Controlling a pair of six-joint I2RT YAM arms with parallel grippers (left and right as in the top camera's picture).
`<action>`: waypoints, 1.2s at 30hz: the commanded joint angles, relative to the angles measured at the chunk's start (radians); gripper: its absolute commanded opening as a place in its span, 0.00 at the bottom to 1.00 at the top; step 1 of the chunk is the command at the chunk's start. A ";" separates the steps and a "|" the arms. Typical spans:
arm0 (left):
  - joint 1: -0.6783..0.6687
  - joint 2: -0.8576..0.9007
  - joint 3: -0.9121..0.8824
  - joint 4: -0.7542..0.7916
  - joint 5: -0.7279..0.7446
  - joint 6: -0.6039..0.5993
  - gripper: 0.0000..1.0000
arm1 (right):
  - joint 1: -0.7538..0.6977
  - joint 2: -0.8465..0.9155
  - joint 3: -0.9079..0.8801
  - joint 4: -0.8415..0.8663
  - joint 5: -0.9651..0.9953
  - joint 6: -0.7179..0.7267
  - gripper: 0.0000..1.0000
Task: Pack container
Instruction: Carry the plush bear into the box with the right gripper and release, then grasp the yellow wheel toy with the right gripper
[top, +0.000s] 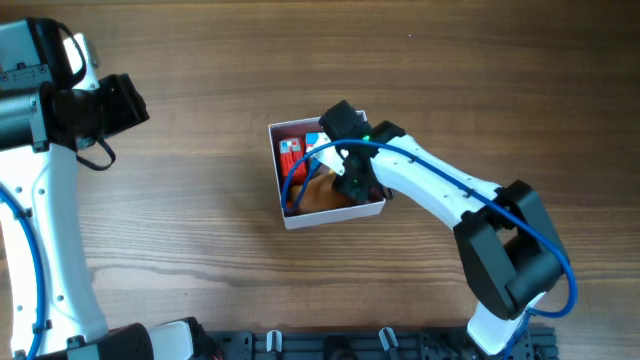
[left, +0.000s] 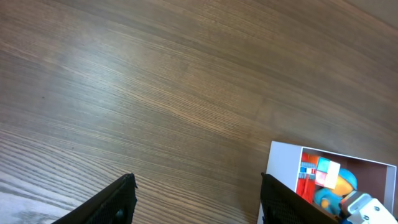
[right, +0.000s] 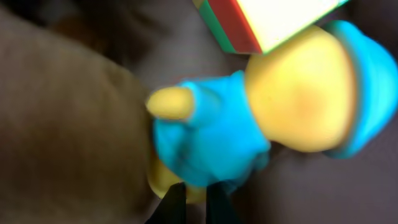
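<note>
The container (top: 335, 218) sits on the wooden table (top: 200, 60), directly beneath the right gripper (top: 338, 160), which is lowered into it from above; the right arm crosses the box's near right corner. From the left wrist view the container (left: 283, 165) lies ahead of the left gripper (left: 196, 199) and off to its right-hand finger side, with one white wall facing the camera. Contents noted: a red toy (top: 292, 153) against the wall farthest from the right arm, a brown soft item (top: 325, 198) along the lower wall, a cube with coloured faces (left: 328, 171), and a blue and yellow toy figure (left: 339, 186) just beside the cube. In the right wrist view, which is very close and blurred, the toy figure (right: 249, 124) fills the space immediately ahead of the right gripper (right: 194, 205), the cube (right: 267, 18) lies beyond it, and the brown item (right: 62, 124) is to the left of the fingers. The right fingers (right: 176, 205) stand narrowly apart at the figure's lower edge; whether they are pinching it cannot be told. The left gripper (top: 125, 100) hangs well apart from the container, over bare table (left: 155, 81), its fingers (left: 118, 199) spread wide and holding nothing. A blue cable (top: 540, 230) runs along the right arm.
</note>
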 joint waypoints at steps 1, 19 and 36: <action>0.003 0.008 -0.004 0.002 0.015 0.005 0.65 | -0.003 0.024 -0.018 -0.006 0.029 0.023 0.06; 0.003 0.008 -0.004 0.005 0.015 0.005 0.66 | -0.003 -0.267 0.119 -0.055 0.021 0.274 0.24; 0.003 0.008 -0.004 0.005 0.016 0.005 0.73 | -0.691 -0.414 -0.104 -0.249 -0.034 0.911 1.00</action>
